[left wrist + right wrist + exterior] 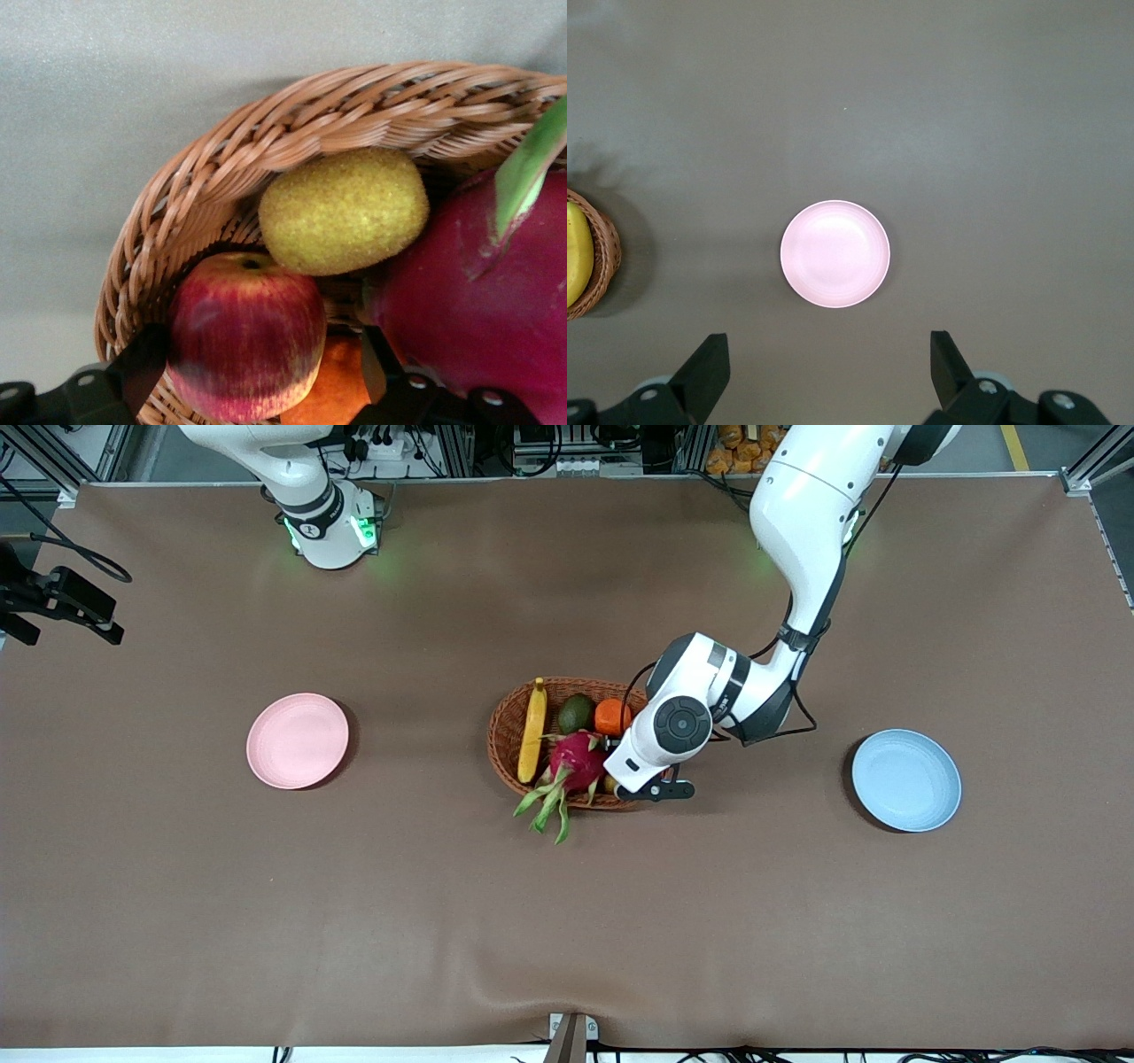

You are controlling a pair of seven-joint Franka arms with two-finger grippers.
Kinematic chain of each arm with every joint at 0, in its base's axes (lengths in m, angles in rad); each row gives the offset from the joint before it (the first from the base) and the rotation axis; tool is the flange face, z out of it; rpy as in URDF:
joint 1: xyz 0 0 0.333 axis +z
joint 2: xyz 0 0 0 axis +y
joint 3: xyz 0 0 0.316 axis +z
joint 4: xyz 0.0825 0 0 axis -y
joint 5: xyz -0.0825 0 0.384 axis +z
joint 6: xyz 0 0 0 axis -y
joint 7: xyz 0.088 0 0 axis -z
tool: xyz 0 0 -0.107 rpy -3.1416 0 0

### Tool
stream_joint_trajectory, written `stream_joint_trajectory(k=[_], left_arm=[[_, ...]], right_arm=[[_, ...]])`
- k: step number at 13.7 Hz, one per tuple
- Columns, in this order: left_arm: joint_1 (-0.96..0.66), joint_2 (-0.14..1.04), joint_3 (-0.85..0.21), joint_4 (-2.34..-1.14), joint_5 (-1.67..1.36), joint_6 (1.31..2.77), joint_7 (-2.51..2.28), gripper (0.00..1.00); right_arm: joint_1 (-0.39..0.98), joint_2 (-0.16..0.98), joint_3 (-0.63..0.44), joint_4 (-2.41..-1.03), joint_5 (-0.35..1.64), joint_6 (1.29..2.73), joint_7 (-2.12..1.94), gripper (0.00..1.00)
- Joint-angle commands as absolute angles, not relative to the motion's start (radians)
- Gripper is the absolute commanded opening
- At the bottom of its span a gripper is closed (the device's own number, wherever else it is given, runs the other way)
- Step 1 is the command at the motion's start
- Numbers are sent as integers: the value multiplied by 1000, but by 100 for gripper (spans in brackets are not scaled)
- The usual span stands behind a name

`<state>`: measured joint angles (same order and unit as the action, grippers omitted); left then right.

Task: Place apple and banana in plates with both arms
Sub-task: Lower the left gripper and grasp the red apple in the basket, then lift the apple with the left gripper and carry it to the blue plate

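The red apple point(244, 332) lies in the brown wicker basket point(266, 142). My left gripper point(257, 372) is down in the basket point(505, 735) at the left arm's end, open, with one finger on each side of the apple. In the front view the left hand point(660, 748) hides the apple. The yellow banana point(532, 731) lies in the basket at the right arm's end and shows at the edge of the right wrist view point(576, 252). My right gripper point(830, 354) is open and empty, high over the pink plate point(835, 253). The pink plate point(298, 740) and the blue plate point(906, 779) are empty.
The basket also holds a pink dragon fruit point(576, 762), an orange fruit point(611, 716), a dark green avocado point(576, 713) and a yellow-green fuzzy fruit point(344, 211) next to the apple. My black right gripper is at the right arm's end of the table.
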<state>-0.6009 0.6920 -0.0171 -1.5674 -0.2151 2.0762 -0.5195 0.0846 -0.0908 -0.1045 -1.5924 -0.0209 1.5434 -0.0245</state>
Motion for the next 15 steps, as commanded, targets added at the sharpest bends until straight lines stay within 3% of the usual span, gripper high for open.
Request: stream_joint_trajectory(k=[1, 2, 5, 7, 9, 15], left_arm=[[-611, 706, -11, -1555, -219, 2071, -528, 75], [-609, 704, -11, -1555, -219, 2068, -529, 67], [-609, 698, -11, -1551, -221, 2065, -532, 31], [-607, 687, -11, -1540, -225, 2033, -532, 16], [-601, 667, -11, -1520, -230, 1993, -531, 10], [-581, 578, 2, -1477, -215, 1833, -520, 10]], right_arm=[[87, -97, -103, -1591, -23, 1532, -34, 100], [89, -95, -101, -1586, -23, 1532, -34, 100], [91, -95, -100, -1585, -23, 1531, -34, 100], [90, -95, -100, -1585, -21, 1529, -32, 100], [97, -95, -98, -1583, -21, 1520, -32, 100], [97, -95, -100, -1585, -21, 1519, -32, 100]])
